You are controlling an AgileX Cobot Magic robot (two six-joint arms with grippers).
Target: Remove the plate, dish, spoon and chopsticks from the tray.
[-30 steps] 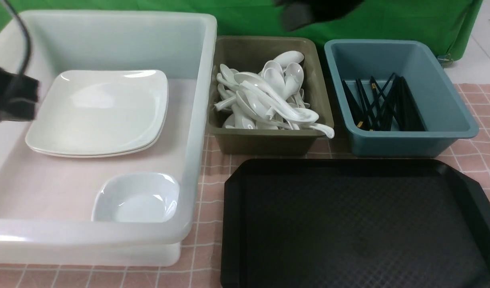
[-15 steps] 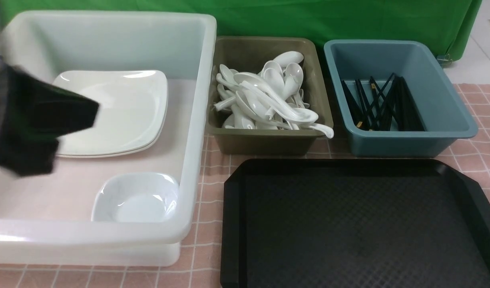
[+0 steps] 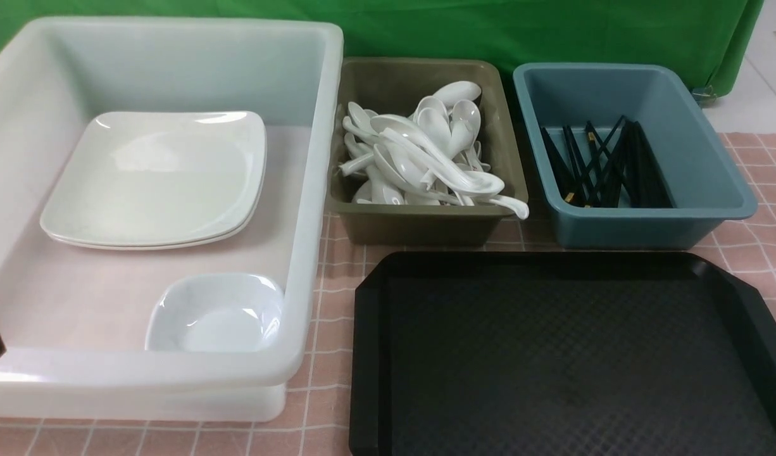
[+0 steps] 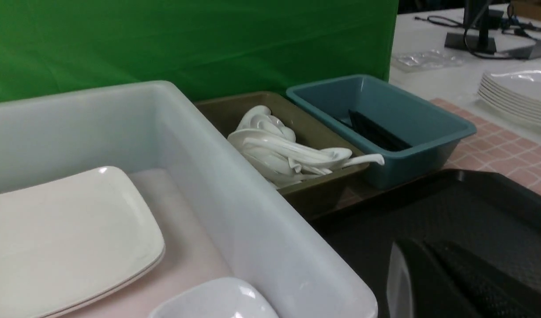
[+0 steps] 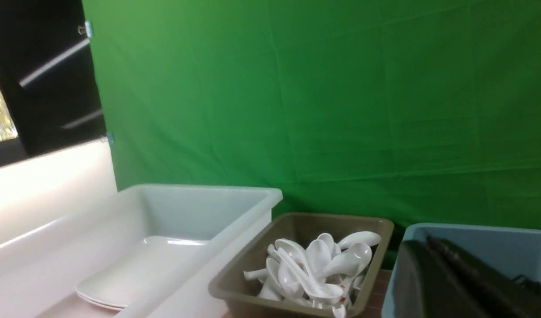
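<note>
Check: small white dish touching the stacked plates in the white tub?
Apart. The front view shows a bare strip of tub floor between the small white dish and the stacked plates in the white tub.

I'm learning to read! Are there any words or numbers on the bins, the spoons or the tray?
No words or numbers can be read anywhere.
Pile of glossy white soup spoons in the olive plastic tub: tiny red marks, too small to read.
Black textured plastic tray, big translucent white bin, blue plastic tub: no writing seen.
</note>
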